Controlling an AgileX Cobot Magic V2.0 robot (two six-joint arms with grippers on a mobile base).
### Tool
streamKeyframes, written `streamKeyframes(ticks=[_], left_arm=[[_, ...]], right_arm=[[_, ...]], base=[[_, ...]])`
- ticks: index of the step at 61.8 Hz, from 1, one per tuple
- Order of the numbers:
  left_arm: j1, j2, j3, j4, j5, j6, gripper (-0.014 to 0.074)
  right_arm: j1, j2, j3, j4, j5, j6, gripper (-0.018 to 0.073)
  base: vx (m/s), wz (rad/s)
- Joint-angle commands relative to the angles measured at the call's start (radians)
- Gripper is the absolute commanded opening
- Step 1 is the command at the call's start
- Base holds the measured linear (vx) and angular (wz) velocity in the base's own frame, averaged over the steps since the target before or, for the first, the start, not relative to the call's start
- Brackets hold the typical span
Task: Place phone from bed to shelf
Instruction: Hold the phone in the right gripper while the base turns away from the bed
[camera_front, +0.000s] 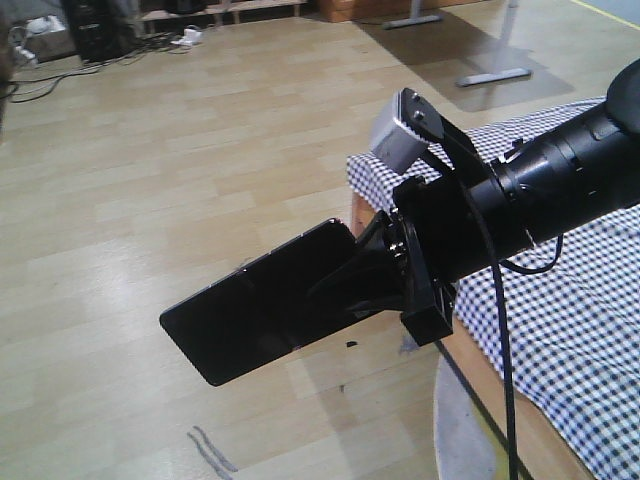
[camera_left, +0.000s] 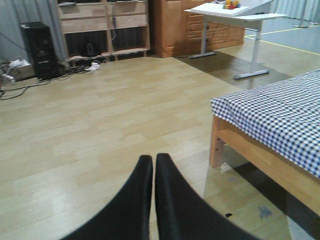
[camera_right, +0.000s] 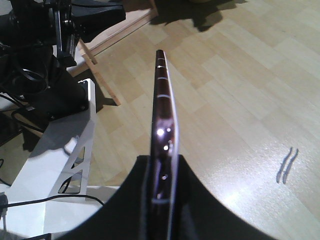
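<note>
The right gripper (camera_front: 345, 288) clamps one end of the slim glossy black phone (camera_front: 250, 320), its length jutting straight ahead.

We see a thick black right arm (camera_front: 565, 185) at right, grey camera box (camera_front: 400, 135) atop, black cable (camera_front: 500, 330) hanging; left gripper (camera_left: 154, 160) fingers (camera_left: 130, 200) are smooth, black, tapered.

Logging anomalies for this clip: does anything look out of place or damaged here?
Nothing looks damaged or spilled. The phone is clamped by one end in the right hand, most of it sticking out over the floor beside the bed.
</note>
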Motion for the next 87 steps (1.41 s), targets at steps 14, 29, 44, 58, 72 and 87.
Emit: streamKeyframes(ticks=[14,29,44,58,72,87], left_arm=[[0.001,-0.005,0.002,-0.01,-0.071,-0.004,0.0001],[0.001,-0.005,0.002,-0.01,-0.071,-0.004,0.0001],[0.001,-0.005,0.002,-0.01,-0.071,-0.004,0.0001],[0.001,-0.005,0.002,-0.01,-0.071,-0.004,0.0001],[0.001,-0.005,0.002,-0.01,-0.071,-0.004,0.0001],[0.001,-0.005,0.002,-0.01,-0.071,-0.004,0.0001]], right_arm=[[-0.002,-0.04,-0.025,0.08,0.069,-0.009,-0.0001],[-0.002,-0.04,-0.025,0.08,0.069,-0.009,-0.0001],[-0.002,-0.04,-0.025,0.08,0.069,-0.01,-0.0001],[-0.002,-0.04,-0.025,0.08,0.069,-0.01,-0.0001],[-0.002,-0.04,-0.025,0.08,0.069,-0.008,-0.0001],[-0.002,-0.04,-0.025,0.08,0.069,-0.008,-0.0001]], base=[[-0.09,0.34],[-0.07,0.33],[-0.06,0.27],[-0.02,0.12],[0.01,0.02],[0.03,0.06]])
